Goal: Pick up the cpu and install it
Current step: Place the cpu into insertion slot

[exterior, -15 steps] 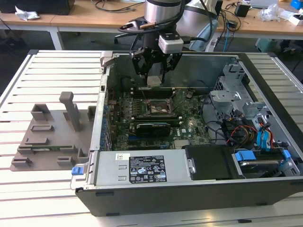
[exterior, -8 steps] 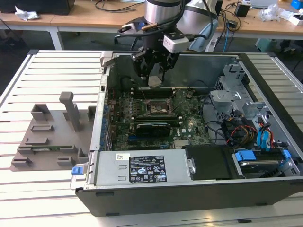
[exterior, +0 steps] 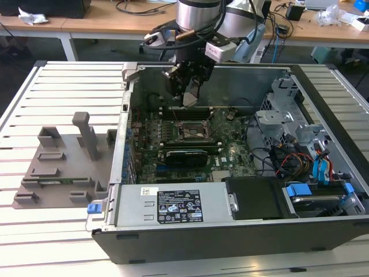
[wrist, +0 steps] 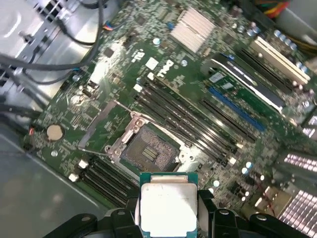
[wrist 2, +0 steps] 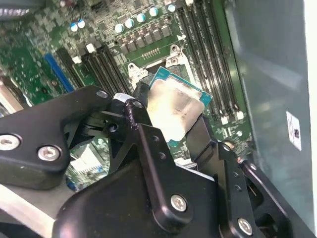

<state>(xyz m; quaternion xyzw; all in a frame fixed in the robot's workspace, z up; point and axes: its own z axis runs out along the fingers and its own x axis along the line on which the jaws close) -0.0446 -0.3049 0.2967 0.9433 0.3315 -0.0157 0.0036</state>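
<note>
The cpu [wrist: 168,206], a flat square chip with a pale silver top and a green edge, sits between my black fingers [wrist: 206,207], and my gripper [wrist: 168,213] is shut on its two sides. It hangs above the motherboard, a short way off the open square socket frame [wrist: 146,148]. In the second wrist view the cpu [wrist 2: 176,106] is tilted in my gripper [wrist 2: 173,116] just beside the socket [wrist 2: 151,70]. In the exterior view my gripper [exterior: 191,95] hovers inside the open computer case, above the socket [exterior: 190,130].
Memory slots [wrist: 185,121] flank the socket on both sides. A long black card [exterior: 184,156] lies nearer the case front. Drive cages and cables [exterior: 300,144] fill the exterior view's right. A grey fixture [exterior: 63,158] stands on the slatted table at the exterior view's left.
</note>
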